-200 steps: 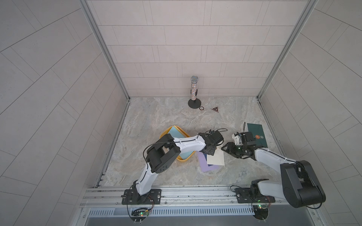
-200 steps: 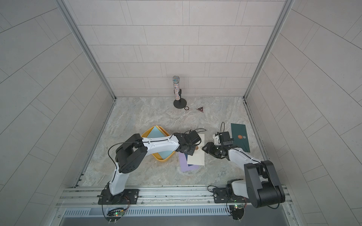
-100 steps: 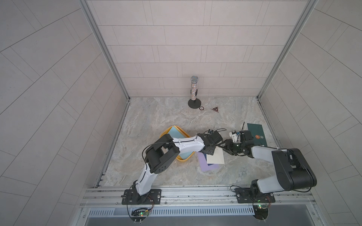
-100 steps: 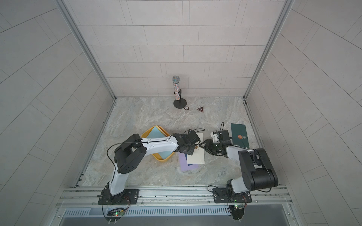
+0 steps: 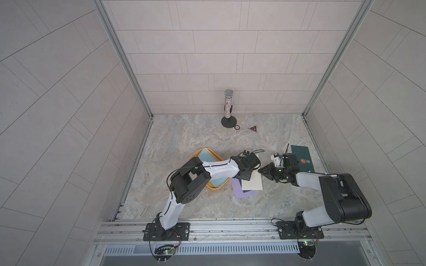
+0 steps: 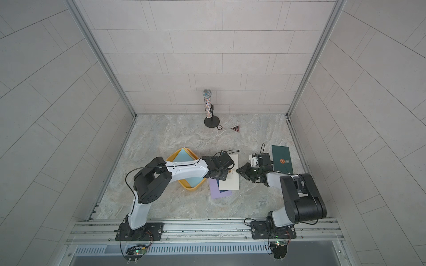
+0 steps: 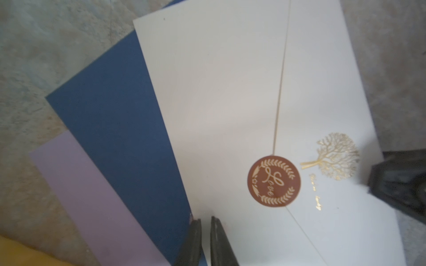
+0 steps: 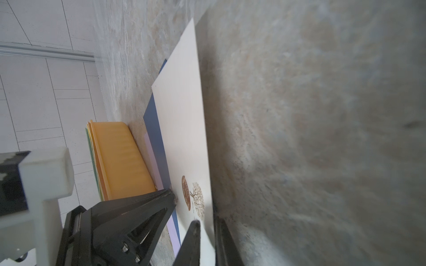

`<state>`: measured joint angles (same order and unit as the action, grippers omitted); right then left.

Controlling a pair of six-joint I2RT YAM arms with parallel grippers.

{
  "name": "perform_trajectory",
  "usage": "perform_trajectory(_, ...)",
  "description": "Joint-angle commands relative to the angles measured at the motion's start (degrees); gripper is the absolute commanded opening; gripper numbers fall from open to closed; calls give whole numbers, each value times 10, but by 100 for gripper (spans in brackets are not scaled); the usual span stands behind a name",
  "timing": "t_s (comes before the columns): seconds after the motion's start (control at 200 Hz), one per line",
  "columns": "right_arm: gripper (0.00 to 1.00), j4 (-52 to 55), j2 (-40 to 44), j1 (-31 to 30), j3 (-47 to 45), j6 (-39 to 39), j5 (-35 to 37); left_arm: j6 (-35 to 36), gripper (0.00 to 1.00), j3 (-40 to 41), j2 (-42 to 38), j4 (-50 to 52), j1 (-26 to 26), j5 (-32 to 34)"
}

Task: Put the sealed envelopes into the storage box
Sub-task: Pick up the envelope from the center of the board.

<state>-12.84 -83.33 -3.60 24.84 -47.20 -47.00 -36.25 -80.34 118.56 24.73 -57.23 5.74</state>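
Nearest the rail, in the lower centre of both top views, three sealed envelopes are fanned on the bench (image 5: 184, 142). A lilac envelope (image 5: 242, 194) is laid lowest, a navy envelope (image 7: 110, 119) over it, and a cream envelope (image 5: 252, 183) uppermost.

The left hand (image 7: 205, 221) is seen with its fingers drawn together, the tips set down at the cream envelope's edge where the navy shows. It is judged to be pinning the fan so that only the top sheet is drawn off. The right hand (image 8: 207, 222) is clamped on the opposite edge of the cream envelope, with paper seen between its fingers, presumably so that the sheet can be peeled off the flat bench.

On the cream flap a round brown seal (image 7: 274, 182) is read as "Love". Beside it a gold tree (image 7: 337, 159) is printed, and the script below cannot be read.

Just left of the fan, the storage box (image 5: 216, 188) is already stacked with envelopes, a pale blue envelope (image 5: 207, 157) on top. At right of centre a dark green envelope (image 5: 299, 153) is laid alone.

Farthest off, by the back wall, a glittered microphone (image 5: 228, 106), a small token (image 5: 237, 127) and a dark triangle (image 5: 253, 129) are set well apart from the work.
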Motion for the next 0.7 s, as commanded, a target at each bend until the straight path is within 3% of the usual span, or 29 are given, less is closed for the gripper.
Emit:
perform_trajectory(0.0, 18, 38, 28, -17, 16, 20, -32, -2, 17, 33, 47, -1, -6, -49)
perform_trajectory(0.155, 23, 143, 66, -33, 48, 74, 19, -2, 17, 33, 49, -1, -6, -49)
perform_trajectory(0.43, 18, 124, 44, -50, 50, 69, 14, -1, 17, 33, 48, -4, -6, -50)
perform_trajectory(0.695, 1, 150, 52, -51, 67, 87, 38, 1, 17, 42, 14, -14, -6, -43)
